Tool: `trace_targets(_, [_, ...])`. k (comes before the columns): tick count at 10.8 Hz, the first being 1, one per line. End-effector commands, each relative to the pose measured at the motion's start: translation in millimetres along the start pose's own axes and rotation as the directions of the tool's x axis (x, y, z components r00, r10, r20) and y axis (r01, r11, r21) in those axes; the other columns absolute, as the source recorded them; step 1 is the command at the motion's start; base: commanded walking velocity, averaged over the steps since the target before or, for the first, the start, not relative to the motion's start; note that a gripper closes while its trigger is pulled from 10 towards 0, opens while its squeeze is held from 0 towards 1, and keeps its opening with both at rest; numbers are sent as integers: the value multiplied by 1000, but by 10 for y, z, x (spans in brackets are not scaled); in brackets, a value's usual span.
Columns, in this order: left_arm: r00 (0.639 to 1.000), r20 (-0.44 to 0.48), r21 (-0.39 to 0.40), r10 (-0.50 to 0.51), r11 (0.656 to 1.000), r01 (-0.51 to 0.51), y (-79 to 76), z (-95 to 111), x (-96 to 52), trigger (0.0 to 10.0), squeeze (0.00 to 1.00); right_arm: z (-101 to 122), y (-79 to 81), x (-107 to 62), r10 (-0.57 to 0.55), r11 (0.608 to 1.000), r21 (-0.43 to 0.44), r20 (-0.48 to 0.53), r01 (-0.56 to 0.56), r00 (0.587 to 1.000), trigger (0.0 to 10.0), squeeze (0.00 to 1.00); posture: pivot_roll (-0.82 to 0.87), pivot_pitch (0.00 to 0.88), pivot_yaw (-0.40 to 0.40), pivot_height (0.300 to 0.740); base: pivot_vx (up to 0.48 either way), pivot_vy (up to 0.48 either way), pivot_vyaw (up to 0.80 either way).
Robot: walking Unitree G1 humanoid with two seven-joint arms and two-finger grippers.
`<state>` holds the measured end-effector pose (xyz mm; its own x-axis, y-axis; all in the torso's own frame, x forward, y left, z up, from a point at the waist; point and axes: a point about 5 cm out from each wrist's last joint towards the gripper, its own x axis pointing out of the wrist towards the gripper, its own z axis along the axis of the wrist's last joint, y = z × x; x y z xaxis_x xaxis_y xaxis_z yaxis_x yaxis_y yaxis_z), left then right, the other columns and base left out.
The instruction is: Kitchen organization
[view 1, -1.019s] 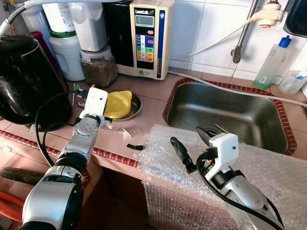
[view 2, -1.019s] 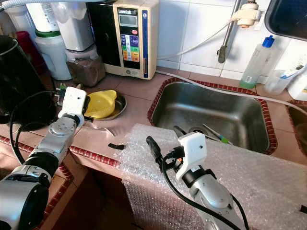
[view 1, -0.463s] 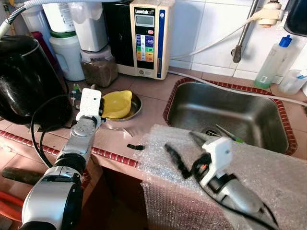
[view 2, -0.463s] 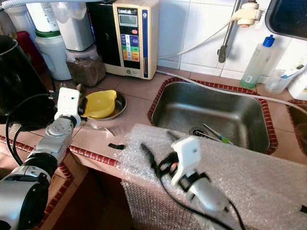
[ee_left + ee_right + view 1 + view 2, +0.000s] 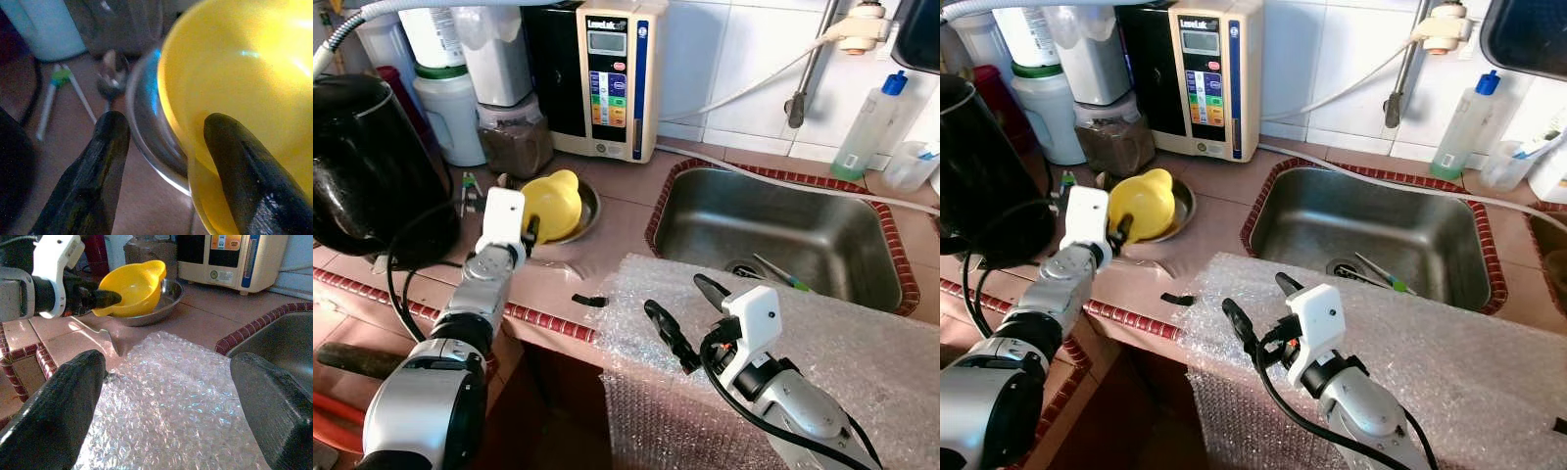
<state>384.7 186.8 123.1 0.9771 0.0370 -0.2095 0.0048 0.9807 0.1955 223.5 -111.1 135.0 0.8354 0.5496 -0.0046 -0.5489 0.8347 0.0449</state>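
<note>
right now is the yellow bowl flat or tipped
Tipped: the left end effector has its open fingers on either side of the near rim of the bowl, which leans in the steel dish.

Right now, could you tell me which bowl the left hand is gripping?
Neither: the tilted yellow bowl's rim is between the open fingers; the steel bowl beneath it lies flat on the counter.

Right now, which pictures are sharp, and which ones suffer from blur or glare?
Both eye views are sharp and evenly lit. The left wrist view is soft, with glare on the yellow bowl. In the right wrist view the right gripper fingers are blurred, but the bubble wrap is clear.
</note>
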Motion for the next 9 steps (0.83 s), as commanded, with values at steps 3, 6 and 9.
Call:
trace_targets(3, [998,-62,-103,-17,995,11,-9,-39,10,4902,0,45,13,7,-7,1000,-23,19,7,1000,10000,0,-25,0,61,740,0,0,0])
trace_targets(6, [999,-43,-130,-20,991,14,15,-10,13,0,0,38,-7,17,-19,999,-30,20,20,1000,10000,0,-18,0,62,740,0,0,0])
trace_targets(9, [999,-33,-144,-25,989,20,18,5,14,0,0,33,-11,28,-28,999,-35,22,29,999,10000,0,-16,0,63,740,0,0,0])
